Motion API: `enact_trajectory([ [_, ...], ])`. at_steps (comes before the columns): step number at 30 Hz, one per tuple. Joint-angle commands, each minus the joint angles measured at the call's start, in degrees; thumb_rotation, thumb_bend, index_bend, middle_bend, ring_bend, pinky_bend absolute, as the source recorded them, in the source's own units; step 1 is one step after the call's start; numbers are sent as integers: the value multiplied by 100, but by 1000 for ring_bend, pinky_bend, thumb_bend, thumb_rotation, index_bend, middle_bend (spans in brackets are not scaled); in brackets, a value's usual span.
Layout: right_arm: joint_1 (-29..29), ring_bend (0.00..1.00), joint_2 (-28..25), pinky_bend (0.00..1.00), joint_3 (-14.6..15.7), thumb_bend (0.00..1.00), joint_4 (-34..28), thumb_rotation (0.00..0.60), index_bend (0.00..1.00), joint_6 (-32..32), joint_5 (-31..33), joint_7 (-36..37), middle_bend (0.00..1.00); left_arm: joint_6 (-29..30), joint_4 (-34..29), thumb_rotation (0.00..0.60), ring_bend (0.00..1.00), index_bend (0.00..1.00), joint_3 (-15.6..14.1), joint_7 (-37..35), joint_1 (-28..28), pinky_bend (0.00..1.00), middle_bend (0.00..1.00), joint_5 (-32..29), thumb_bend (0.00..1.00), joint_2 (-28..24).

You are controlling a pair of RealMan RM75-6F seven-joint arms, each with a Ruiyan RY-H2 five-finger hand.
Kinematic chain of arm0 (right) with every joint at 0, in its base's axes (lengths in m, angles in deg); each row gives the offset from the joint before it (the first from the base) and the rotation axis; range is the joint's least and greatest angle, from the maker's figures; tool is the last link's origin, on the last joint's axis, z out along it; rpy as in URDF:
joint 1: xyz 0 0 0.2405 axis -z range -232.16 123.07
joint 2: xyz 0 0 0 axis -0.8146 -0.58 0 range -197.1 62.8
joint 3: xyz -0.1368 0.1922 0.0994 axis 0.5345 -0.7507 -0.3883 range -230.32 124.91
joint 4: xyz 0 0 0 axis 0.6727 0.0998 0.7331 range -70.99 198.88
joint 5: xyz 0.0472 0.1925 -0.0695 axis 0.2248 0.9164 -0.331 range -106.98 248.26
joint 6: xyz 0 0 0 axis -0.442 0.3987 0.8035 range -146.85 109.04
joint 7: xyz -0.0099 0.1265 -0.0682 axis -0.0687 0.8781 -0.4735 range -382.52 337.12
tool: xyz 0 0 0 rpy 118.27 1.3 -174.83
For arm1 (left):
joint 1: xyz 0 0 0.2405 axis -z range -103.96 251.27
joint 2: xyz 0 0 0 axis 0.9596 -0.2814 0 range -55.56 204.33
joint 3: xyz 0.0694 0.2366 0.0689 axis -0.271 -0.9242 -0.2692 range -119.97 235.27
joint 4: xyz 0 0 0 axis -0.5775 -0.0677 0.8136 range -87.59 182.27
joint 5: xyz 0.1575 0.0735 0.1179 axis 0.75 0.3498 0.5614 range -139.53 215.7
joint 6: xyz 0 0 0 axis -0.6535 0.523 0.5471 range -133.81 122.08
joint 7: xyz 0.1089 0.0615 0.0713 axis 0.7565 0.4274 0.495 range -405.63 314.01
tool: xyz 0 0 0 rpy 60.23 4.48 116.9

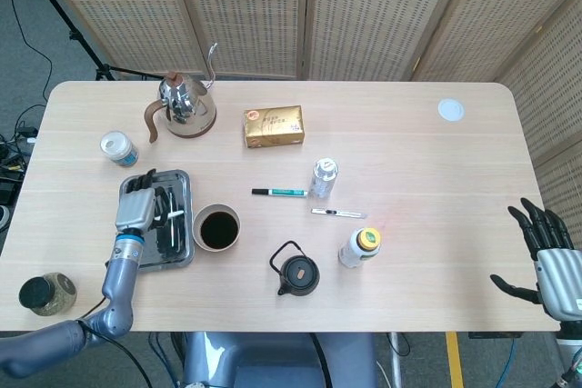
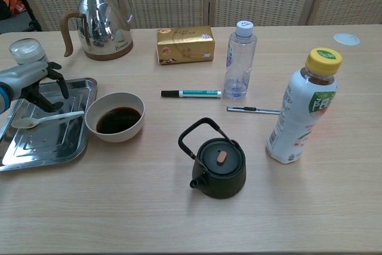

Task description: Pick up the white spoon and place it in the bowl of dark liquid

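My left hand (image 2: 36, 85) hangs over the metal tray (image 2: 36, 147), fingers curled downward and parted, their tips just above the handle of the white spoon (image 2: 45, 119) that lies flat in the tray. I judge it holds nothing yet; whether a fingertip already brushes the handle I cannot tell. The risk I see: the spoon lies low against slick metal, so closing carelessly could skid it along the tray or flip it out instead of lifting it. Just right of the tray sits the bowl of dark liquid (image 2: 115, 116), close enough that a clumsy swing of my fingers or the spoon could knock its rim and slop the contents onto the table (image 2: 179, 219). Dropping the spoon in from too high would splash too. Far to the right, my right hand (image 1: 546, 256) waits off the table's edge, fingers spread wide, gripping nothing
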Motion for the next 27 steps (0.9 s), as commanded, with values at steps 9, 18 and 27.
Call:
enact_trajectory([
  [9, 4, 0, -40, 0, -10, 0, 3, 600, 51, 22, 6, 110, 0, 80, 453, 600, 0, 500, -51, -163, 41, 0, 0, 148, 411, 425],
  [18, -6, 0, -69, 0, -29, 0, 24, 600, 51, -1, 54, 208, 0, 51, 809, 600, 0, 501, -71, -265, 48, 0, 0, 256, 412, 680],
  [27, -18, 0, -81, 0, -25, 0, 34, 600, 51, -44, 79, 235, 0, -30, 1304, 600, 0, 500, -105, -560, 35, 0, 0, 529, 412, 981],
])
